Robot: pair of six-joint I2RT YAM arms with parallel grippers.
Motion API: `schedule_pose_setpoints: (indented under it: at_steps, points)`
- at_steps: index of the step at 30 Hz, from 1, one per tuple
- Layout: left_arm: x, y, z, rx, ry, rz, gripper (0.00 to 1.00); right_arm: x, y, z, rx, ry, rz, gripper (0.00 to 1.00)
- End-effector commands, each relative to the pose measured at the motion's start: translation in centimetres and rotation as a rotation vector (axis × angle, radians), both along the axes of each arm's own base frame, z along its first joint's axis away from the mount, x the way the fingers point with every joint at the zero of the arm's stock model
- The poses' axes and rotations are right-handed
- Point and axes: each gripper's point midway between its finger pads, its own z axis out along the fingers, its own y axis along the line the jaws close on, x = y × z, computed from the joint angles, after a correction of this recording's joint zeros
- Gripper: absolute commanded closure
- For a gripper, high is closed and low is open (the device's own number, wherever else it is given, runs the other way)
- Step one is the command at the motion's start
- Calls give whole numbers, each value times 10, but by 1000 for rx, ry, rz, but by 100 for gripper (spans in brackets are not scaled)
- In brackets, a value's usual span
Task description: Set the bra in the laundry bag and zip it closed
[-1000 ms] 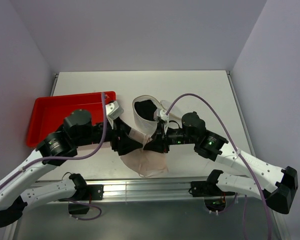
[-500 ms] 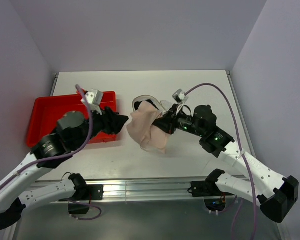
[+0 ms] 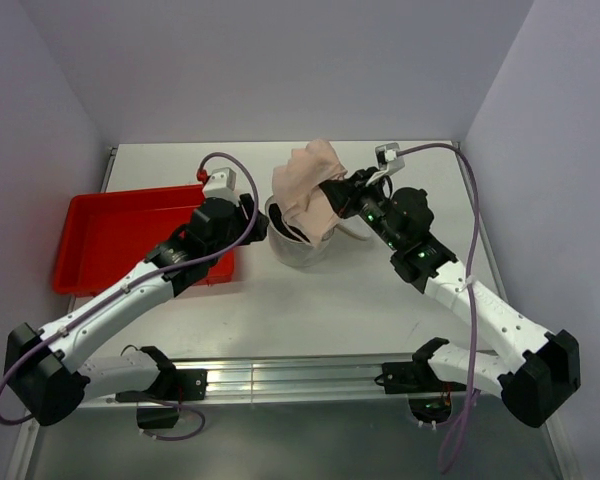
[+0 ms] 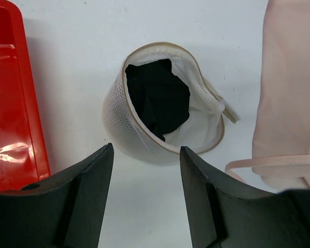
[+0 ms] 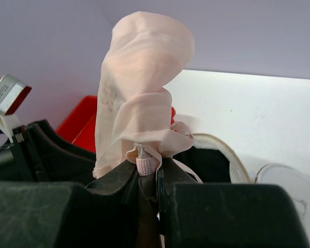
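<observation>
- Over the open mouth of the laundry bag (image 3: pixel 298 248), the right gripper (image 5: pixel 147 170) has its jaws clamped tight on a fold and strap of the bra (image 3: pixel 305 185), and the pale cloth bunches up around them.
- Left gripper (image 4: pixel 145 152) hovers just on the red tray (image 3: pixel 100 240) side of the bag, jaws parted, nothing in them.
- The bag sits on the table near the tray, mouth gaping, dark inside.
- Best play, I'd say: carry the bundle down into the centre of that opening before letting go.
- One strap trails loose, so it wants tucking in, clear of the zipper rim.
- Light mesh could tip, so the free gripper might steady the rim.
</observation>
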Motion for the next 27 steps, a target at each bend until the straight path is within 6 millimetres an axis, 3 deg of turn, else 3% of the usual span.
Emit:
schedule_pose_setpoints:
  at_steps: [1, 7, 14, 22, 26, 27]
  points:
    - [21, -17, 10, -117, -49, -10, 40, 20, -5, 40, 67, -128, -65, 100]
    - [44, -30, -29, -115, 33, -16, 43, 45, 6, 20, 7, -184, -29, 100]
    - [61, -38, -40, -135, 35, -28, 48, 55, 20, -3, -25, -190, 63, 100]
    - [66, -46, -62, -136, 83, -61, 71, 71, 26, -38, -60, -148, 62, 100]
    - [67, -47, -65, -129, 90, -63, 84, 83, 26, -42, -114, -195, 28, 100]
    - [68, -46, -65, -130, 89, -60, 92, 85, 25, -42, -122, -200, 21, 100]
